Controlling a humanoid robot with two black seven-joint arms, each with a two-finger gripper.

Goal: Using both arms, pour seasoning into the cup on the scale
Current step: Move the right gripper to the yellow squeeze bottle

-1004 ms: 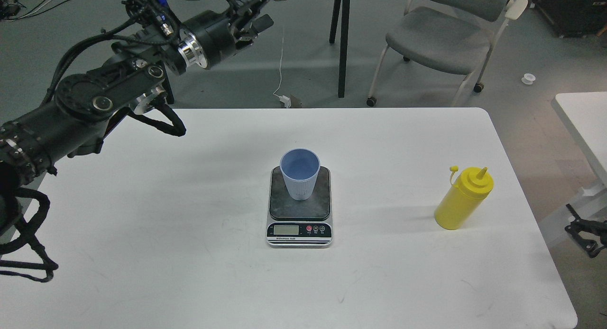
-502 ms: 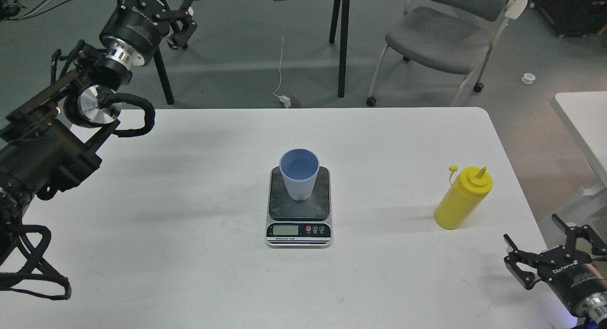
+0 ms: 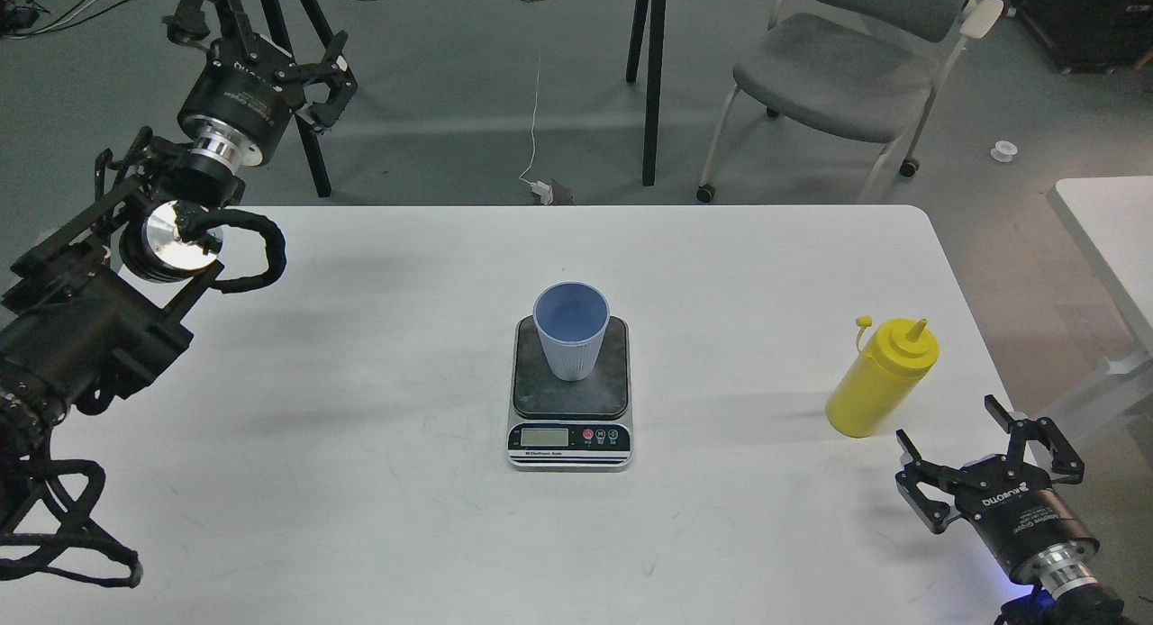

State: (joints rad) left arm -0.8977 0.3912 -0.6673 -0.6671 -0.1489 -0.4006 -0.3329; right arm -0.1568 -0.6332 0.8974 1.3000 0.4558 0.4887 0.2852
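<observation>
Right end effector (image 3: 989,458) has descended closer to the seasoning (image 3: 882,378).

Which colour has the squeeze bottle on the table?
Yellow: the squeeze bottle, seen in the head view.

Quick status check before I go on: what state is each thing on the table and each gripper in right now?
cup: upright on the scale's plate, looks empty.
scale: flat on the table, display too small to read.
yellow bottle: standing upright on the table, cap off its nozzle, untouched.
left gripper: open, raised beyond the table's far left corner, holding nothing.
right gripper: open, near the bottle but apart from it.
</observation>
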